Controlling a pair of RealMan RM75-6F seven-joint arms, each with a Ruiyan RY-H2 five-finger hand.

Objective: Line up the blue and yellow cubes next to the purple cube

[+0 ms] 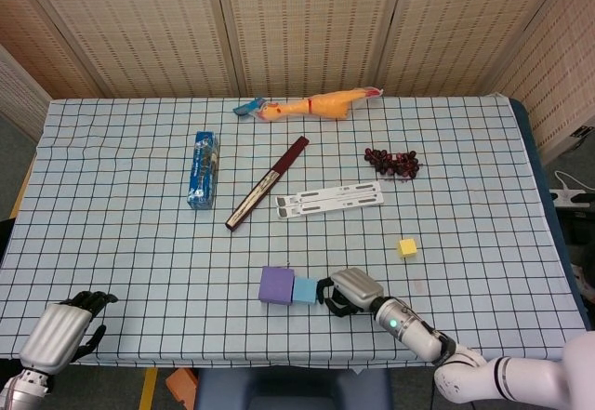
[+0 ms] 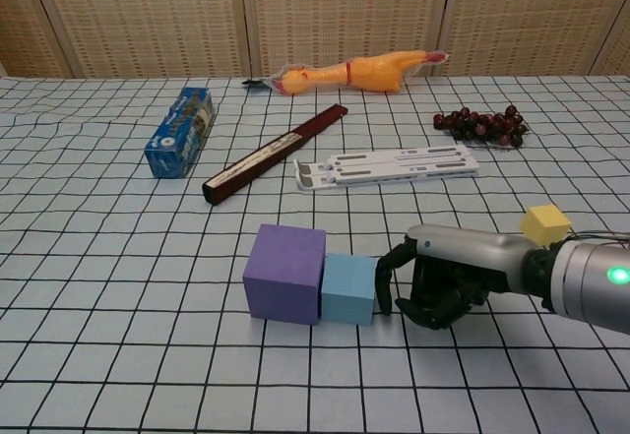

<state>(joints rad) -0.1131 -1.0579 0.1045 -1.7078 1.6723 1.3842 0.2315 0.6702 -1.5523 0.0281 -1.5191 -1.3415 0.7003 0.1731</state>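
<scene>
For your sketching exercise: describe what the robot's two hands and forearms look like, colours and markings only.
Both hands have silver-grey backs and black fingers. The right hand joins a grey forearm with a glowing green light, then a white arm. The left hand shows the same silver shell.
</scene>
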